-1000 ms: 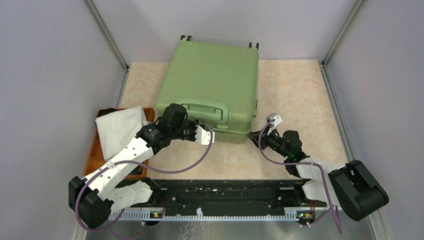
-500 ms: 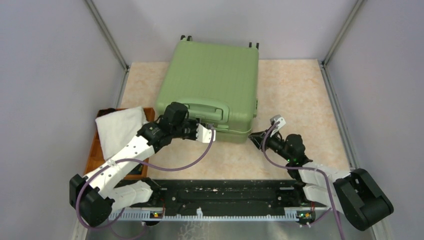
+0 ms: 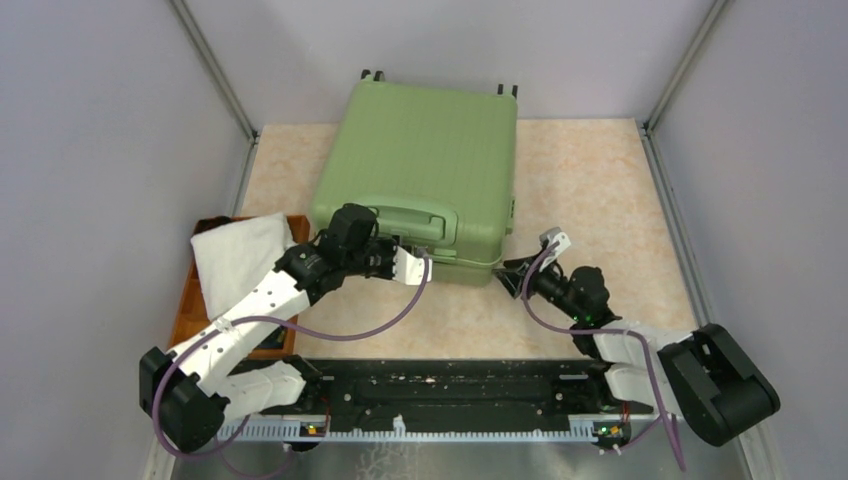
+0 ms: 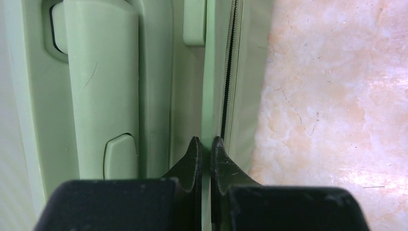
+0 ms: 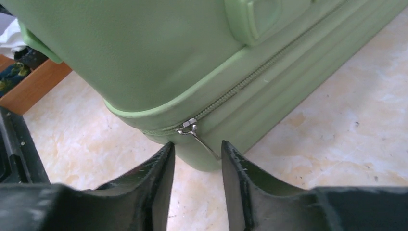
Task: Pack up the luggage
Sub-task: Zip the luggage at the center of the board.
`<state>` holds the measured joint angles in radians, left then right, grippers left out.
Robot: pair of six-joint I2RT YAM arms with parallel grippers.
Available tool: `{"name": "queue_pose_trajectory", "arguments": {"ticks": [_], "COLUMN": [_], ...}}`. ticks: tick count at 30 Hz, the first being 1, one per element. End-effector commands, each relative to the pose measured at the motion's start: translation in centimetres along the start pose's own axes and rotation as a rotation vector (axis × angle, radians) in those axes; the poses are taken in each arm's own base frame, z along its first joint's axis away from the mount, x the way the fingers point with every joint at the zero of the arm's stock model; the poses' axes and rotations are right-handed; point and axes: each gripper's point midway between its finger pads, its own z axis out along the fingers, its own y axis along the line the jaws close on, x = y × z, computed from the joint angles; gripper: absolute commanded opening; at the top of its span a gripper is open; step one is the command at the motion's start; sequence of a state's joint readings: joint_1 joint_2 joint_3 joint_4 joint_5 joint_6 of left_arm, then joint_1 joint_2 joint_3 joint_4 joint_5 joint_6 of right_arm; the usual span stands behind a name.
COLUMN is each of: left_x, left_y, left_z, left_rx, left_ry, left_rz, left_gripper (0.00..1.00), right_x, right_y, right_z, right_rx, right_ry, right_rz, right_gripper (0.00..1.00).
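The luggage [image 3: 425, 150] lies flat and closed on the table, a light-green ribbed shell with its handle [image 3: 408, 220] at the near side. My left gripper [image 3: 427, 258] is at the near rim beside the handle [image 4: 101, 82]. Its jaws [image 4: 206, 142] are nearly together, with the thin green rim of the lid between them, next to the zipper line [image 4: 227, 82]. My right gripper [image 3: 508, 270] is open at the near right corner of the luggage [image 5: 144, 53]. The metal zipper pull [image 5: 195, 132] hangs just ahead of and between its fingertips [image 5: 197, 147], untouched.
An orange-brown tray [image 3: 185, 300] with a folded white cloth [image 3: 240, 255] sits to the left of the luggage, under my left arm. Grey walls close in the table on the left, right and back. The black arm rail runs along the near edge [image 3: 450, 390].
My right arm drew back a little, then edged forward again to the luggage's corner. My left gripper has stayed at the rim.
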<state>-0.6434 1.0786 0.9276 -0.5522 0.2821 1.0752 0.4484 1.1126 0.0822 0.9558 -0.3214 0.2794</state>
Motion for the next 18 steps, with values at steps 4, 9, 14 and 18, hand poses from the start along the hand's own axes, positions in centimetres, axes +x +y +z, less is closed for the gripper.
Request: {"name": "queue_pose_trajectory", "arguments": {"ticks": [4,9,14,18], "left_x": [-8.6,-8.6,-8.8,-9.0], "left_y": [13.2,13.3,13.3,13.5], "left_z": [-7.1,-7.0,-6.8,-6.4], "left_rx": [-0.500,-0.500,-0.498,-0.504], "left_ry": [-0.212,-0.208,-0.218,-0.226], "left_rz": [0.209,0.201,0.187,0.170], "left_gripper": [0.00,0.00,0.00,0.00], "right_x": [-2.0,-2.7,-2.7,-1.5], "right_y": [1.0,1.1,1.3,2.2], "right_z": [1.6,0.4,-0.8,-1.1], "right_rx": [-0.075,-0.053,-0.029,-0.037], "right_ry": [-0.040,-0.083,-0.081,-0.042], "right_rz": [-0.051,-0.029,-0.008,-0.006], "right_gripper": [0.05,0.00,0.00,0.00]}}
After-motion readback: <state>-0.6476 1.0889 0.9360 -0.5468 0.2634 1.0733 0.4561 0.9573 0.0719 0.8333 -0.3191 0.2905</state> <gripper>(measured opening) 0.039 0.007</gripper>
